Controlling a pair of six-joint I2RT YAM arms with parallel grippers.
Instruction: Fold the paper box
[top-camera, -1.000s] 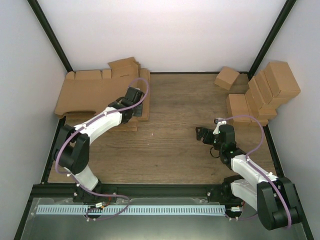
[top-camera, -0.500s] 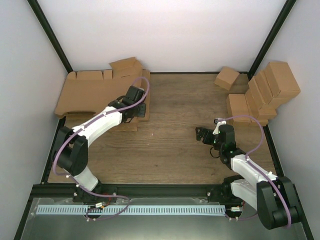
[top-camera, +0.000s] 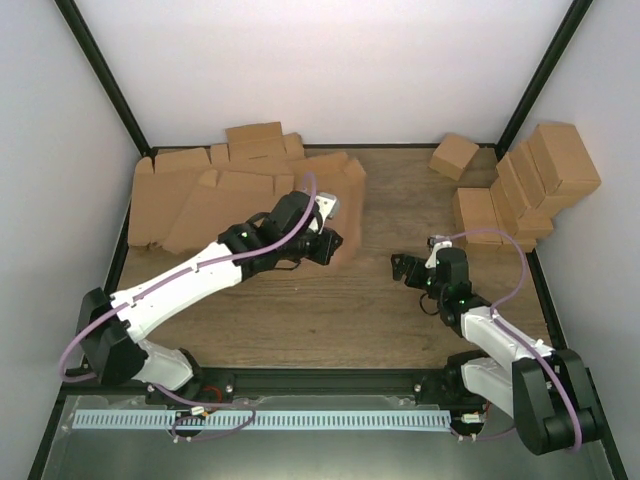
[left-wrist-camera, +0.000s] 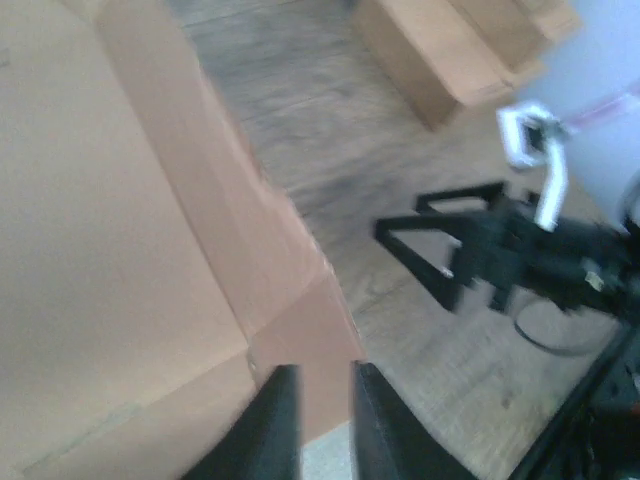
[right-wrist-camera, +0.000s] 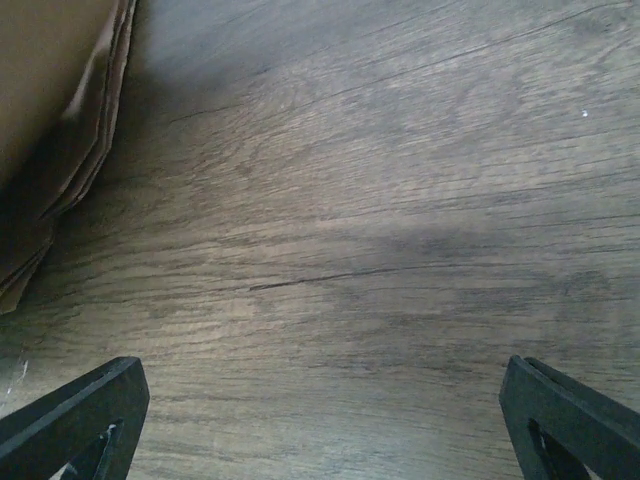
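Observation:
The paper box (top-camera: 330, 180) is a flat brown cardboard blank with flaps, lifted at an angle over the back left of the table. My left gripper (top-camera: 325, 245) is opening around a corner flap at its right edge. In the left wrist view the blank (left-wrist-camera: 120, 250) fills the left half, and the flap sits in the left gripper (left-wrist-camera: 325, 385), between its parting dark fingers (left-wrist-camera: 275, 420). My right gripper (top-camera: 405, 268) hovers open over bare wood at centre right, apart from the blank. Nothing lies in the right gripper (right-wrist-camera: 320, 420) in its wrist view.
A pile of flat blanks (top-camera: 150, 200) lies at the back left; its edge (right-wrist-camera: 50, 100) shows in the right wrist view. Ready-made brown boxes (top-camera: 530, 180) are stacked at the back right, one apart (top-camera: 453, 156). Walls and a black frame enclose the table.
My left arm has swung right and stretched out, dragging the blank off the pile toward the table's middle and tilting it up. The right arm has stayed put.

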